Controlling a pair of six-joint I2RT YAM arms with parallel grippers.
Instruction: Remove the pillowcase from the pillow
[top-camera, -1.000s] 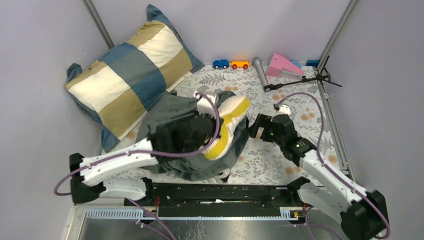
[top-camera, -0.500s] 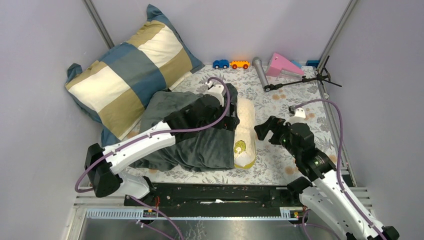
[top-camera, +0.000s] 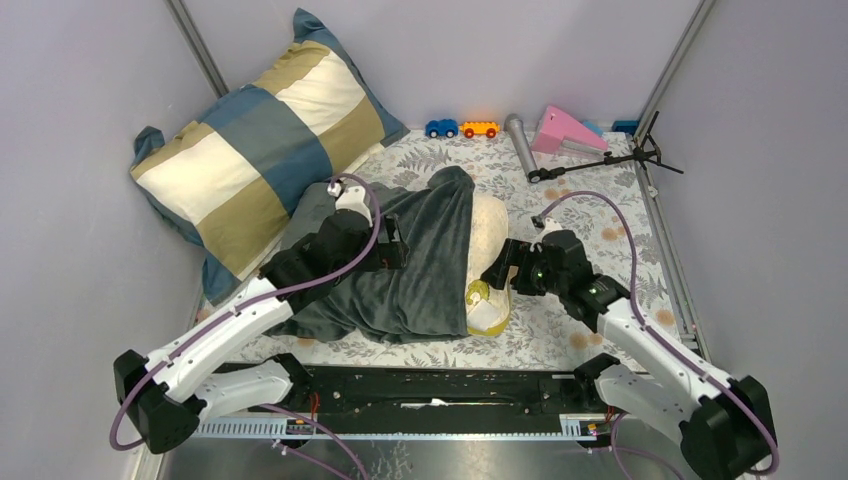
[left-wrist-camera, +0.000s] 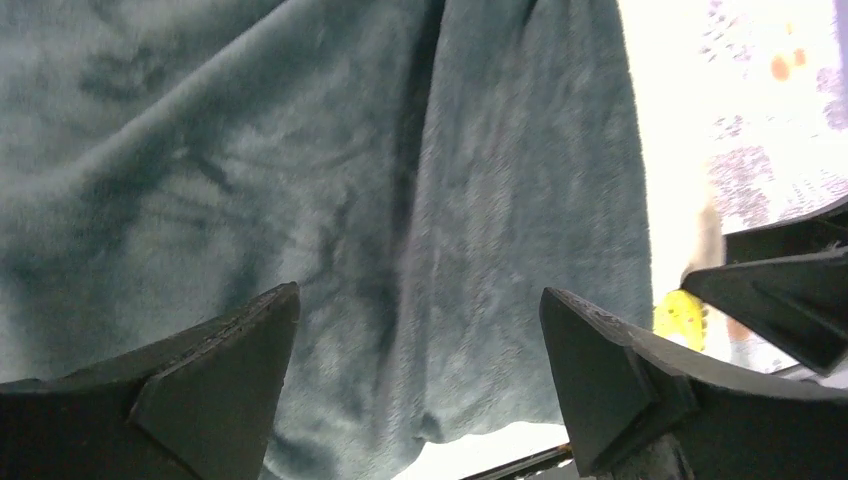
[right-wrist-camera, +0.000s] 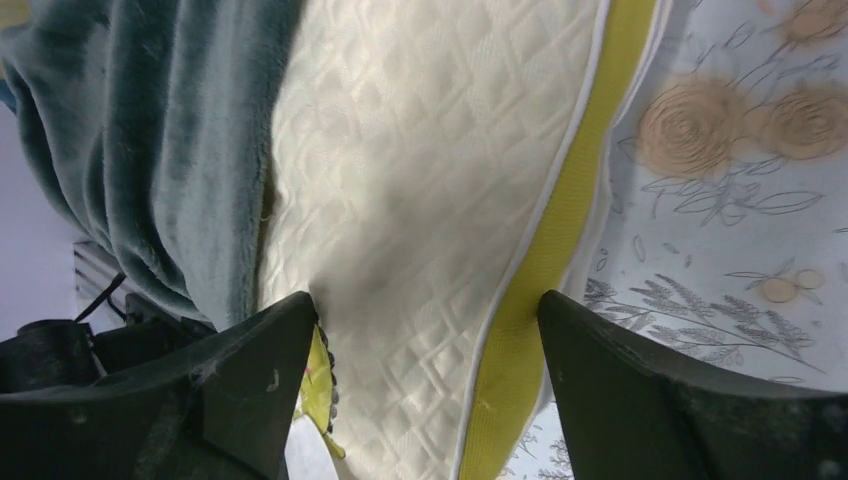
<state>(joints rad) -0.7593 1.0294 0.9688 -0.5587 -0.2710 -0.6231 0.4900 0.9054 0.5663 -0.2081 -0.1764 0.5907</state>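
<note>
The pillowcase (top-camera: 420, 265) lies dark grey side up in the middle of the floral cloth, covering most of the pillow (top-camera: 490, 225). The pillow's cream quilted right side and yellow band (top-camera: 478, 293) stick out. My left gripper (top-camera: 397, 243) hovers open over the grey plush (left-wrist-camera: 300, 150), and in the left wrist view the left gripper (left-wrist-camera: 420, 295) has nothing between its fingers. My right gripper (top-camera: 497, 275) is at the pillow's near right end. In the right wrist view the right gripper (right-wrist-camera: 425, 300) stands open, straddling the quilted pillow (right-wrist-camera: 420, 150) and its yellow band (right-wrist-camera: 560, 230), beside the pillowcase (right-wrist-camera: 150, 130).
A big blue, tan and cream checked cushion (top-camera: 260, 130) leans in the back left corner. Along the back wall sit a blue toy car (top-camera: 441, 128), an orange one (top-camera: 480, 129), a grey cylinder (top-camera: 520, 145), a pink wedge (top-camera: 565, 130) and a black stand (top-camera: 600, 160).
My left gripper let go and drew back left over the pillowcase. The lifted pillow dropped flat onto the cloth. My right gripper came in around the pillow's near end.
</note>
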